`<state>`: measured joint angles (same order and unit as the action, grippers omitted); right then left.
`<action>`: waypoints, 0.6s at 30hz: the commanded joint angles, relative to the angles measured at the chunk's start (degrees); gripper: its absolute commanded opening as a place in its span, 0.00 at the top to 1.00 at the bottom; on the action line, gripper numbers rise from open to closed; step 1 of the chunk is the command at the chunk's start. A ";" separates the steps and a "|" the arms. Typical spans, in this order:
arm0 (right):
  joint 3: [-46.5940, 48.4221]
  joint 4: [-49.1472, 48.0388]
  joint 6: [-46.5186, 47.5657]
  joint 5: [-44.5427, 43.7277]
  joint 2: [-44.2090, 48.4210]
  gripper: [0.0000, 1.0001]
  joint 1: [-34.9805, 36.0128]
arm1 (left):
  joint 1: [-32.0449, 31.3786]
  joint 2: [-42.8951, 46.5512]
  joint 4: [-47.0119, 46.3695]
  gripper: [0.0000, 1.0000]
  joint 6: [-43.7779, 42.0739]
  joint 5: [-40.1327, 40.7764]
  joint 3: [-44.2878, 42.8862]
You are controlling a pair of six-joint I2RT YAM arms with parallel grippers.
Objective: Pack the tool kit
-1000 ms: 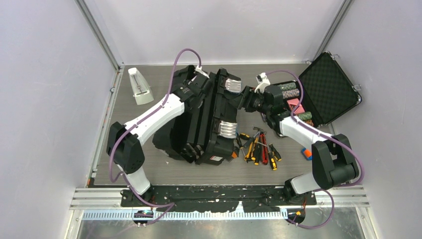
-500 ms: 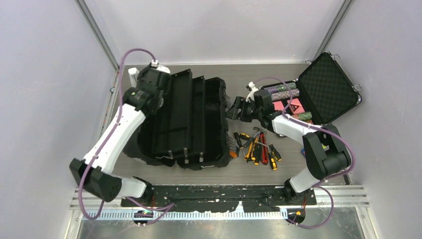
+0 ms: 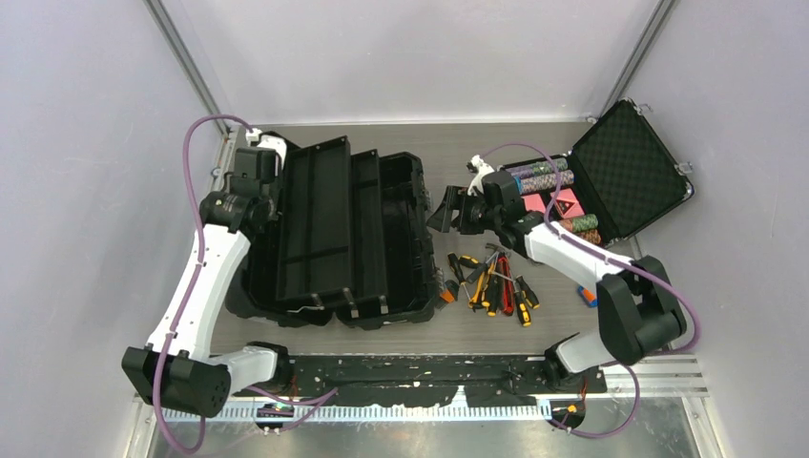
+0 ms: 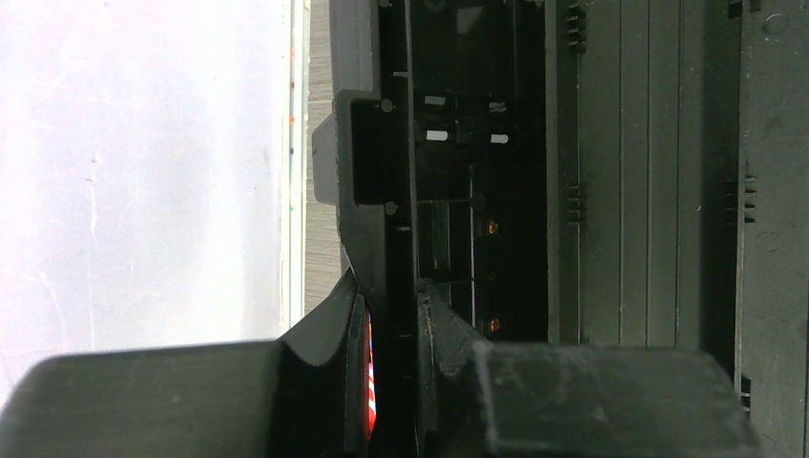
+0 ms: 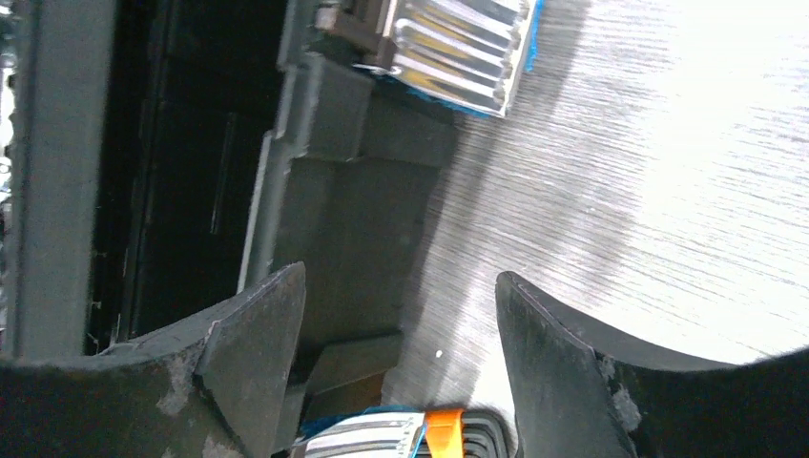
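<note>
Presently left jaws pinch the lid of the one toolbox; right jaws gape empty beside it.

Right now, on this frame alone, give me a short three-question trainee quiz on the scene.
1. True or false: the large black plastic toolbox lies open.
2. Where are the yellow-and-black-handled screwdrivers? A in the toolbox; B on the grey table right of it; C in the foam-lined case.
3. Fill in: the left end effector is clamped on the toolbox's ____; the right end effector is open and empty.
Key: 1 true; 2 B; 3 lid.
</note>
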<state>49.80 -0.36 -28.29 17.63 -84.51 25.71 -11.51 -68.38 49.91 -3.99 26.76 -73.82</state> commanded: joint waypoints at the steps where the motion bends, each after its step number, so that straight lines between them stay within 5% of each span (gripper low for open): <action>1: 3.09 2.79 2.18 -4.38 6.57 0.22 2.17 | 2.58 2.62 -10.36 1.00 2.23 -3.09 -0.19; 7: 3.91 3.59 2.61 -4.97 9.92 0.21 3.62 | 2.63 3.56 -10.89 1.00 2.41 -4.13 -0.34; 13: 6.23 4.29 2.12 -4.63 3.86 0.21 5.96 | 2.63 3.45 -11.12 1.00 2.81 -5.21 -1.29; 18: 6.42 1.37 -0.04 -3.27 -1.61 0.31 6.01 | 4.43 3.13 -12.90 1.00 3.62 -6.97 -0.18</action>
<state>54.74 3.51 -26.92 14.02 -82.70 31.62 -8.69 -67.42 49.12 -3.66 22.06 -72.84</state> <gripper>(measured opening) 0.720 0.146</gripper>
